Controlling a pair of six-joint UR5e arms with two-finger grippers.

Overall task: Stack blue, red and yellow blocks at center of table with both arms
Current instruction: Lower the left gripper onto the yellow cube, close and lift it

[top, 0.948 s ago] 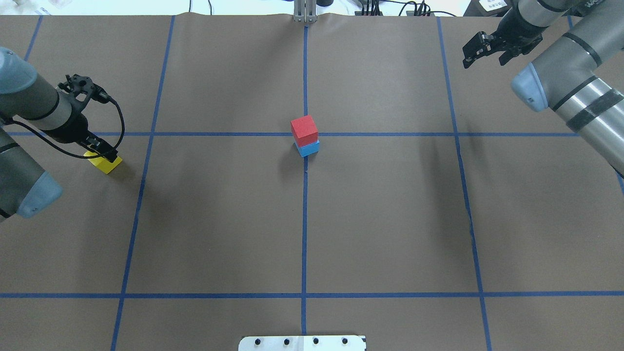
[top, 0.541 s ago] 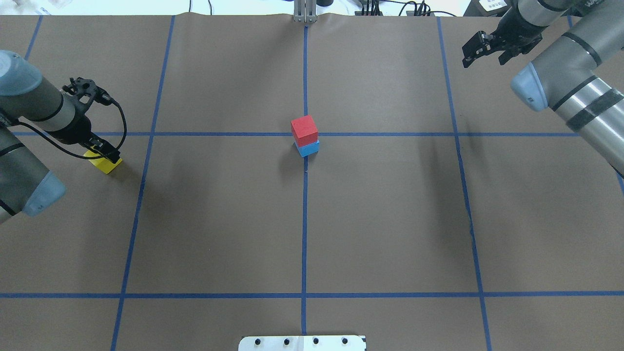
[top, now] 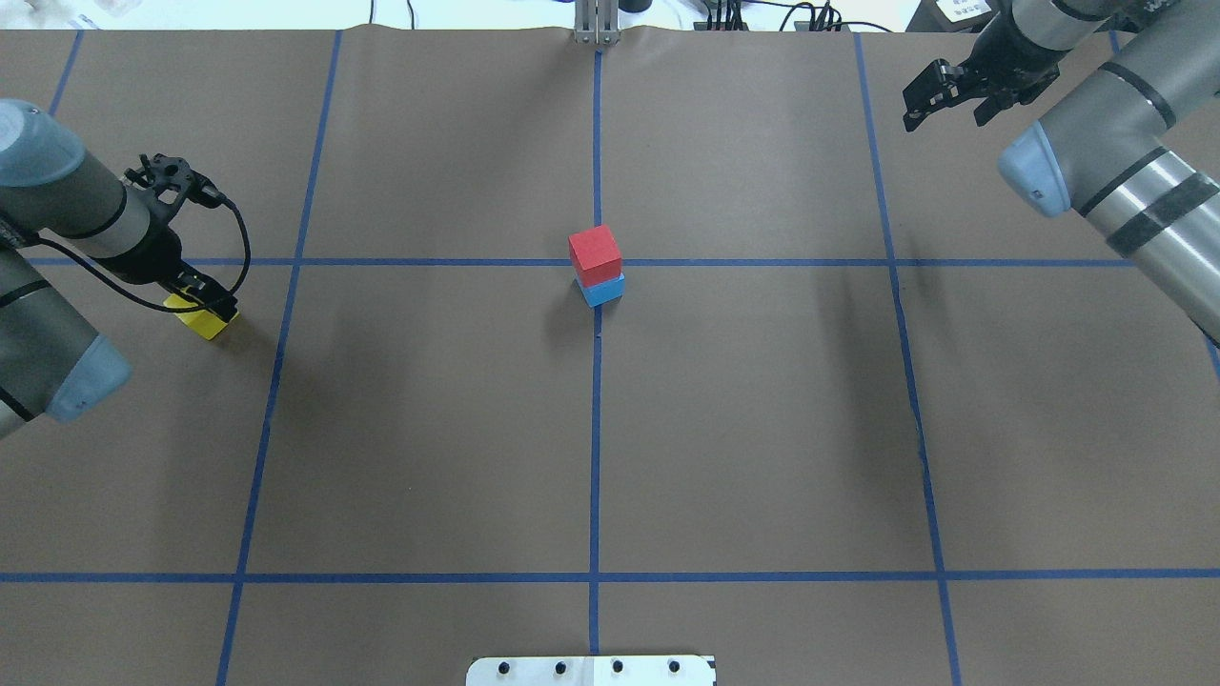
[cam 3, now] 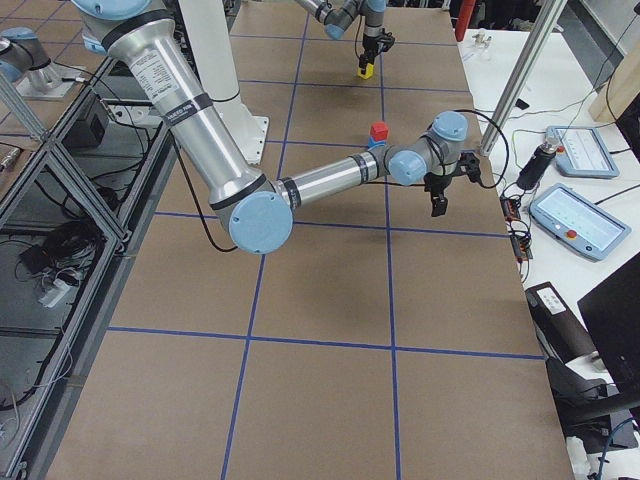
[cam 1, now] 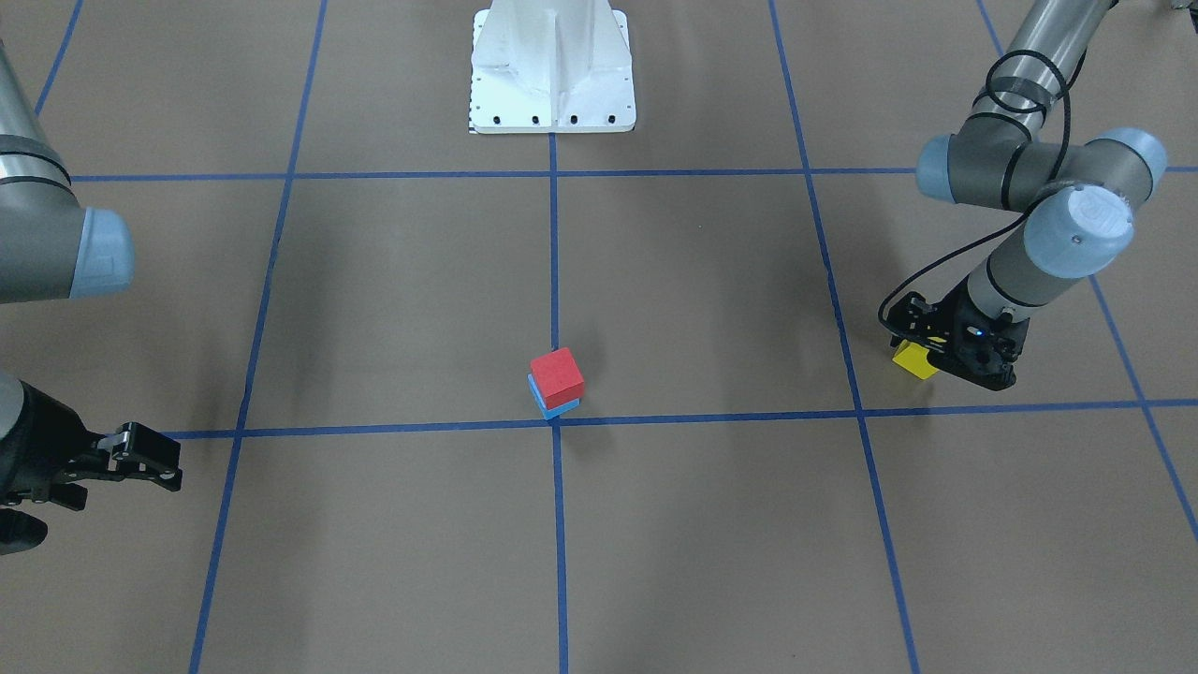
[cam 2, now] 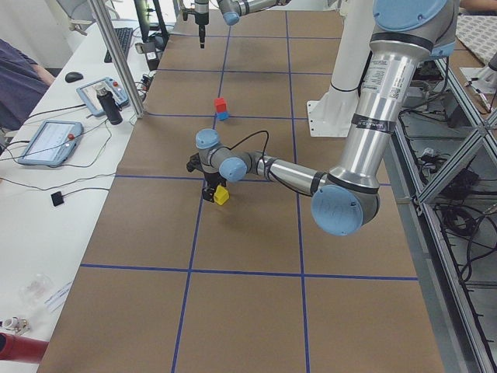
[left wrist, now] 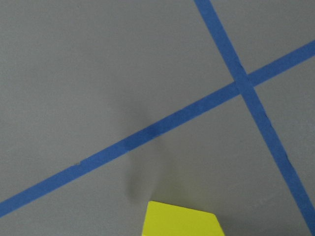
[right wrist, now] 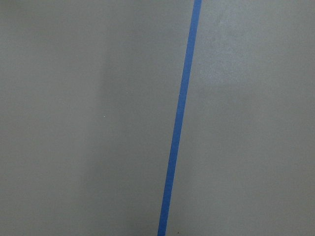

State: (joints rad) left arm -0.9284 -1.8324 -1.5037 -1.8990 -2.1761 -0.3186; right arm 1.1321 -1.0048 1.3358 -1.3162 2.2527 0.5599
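A red block sits on a blue block at the table's centre crossing; the stack also shows in the front view. A yellow block lies on the table at the left, also seen in the front view and at the bottom edge of the left wrist view. My left gripper is low over the yellow block, with its fingers on either side of it; it looks open. My right gripper is open and empty above the far right corner.
Blue tape lines divide the brown table into squares. The robot's white base plate stands at the near-middle edge. Operator desks with pendants flank the far side.
My left arm has shifted slightly down and settled over the yellow block. The right gripper has not moved. The stack has not moved.
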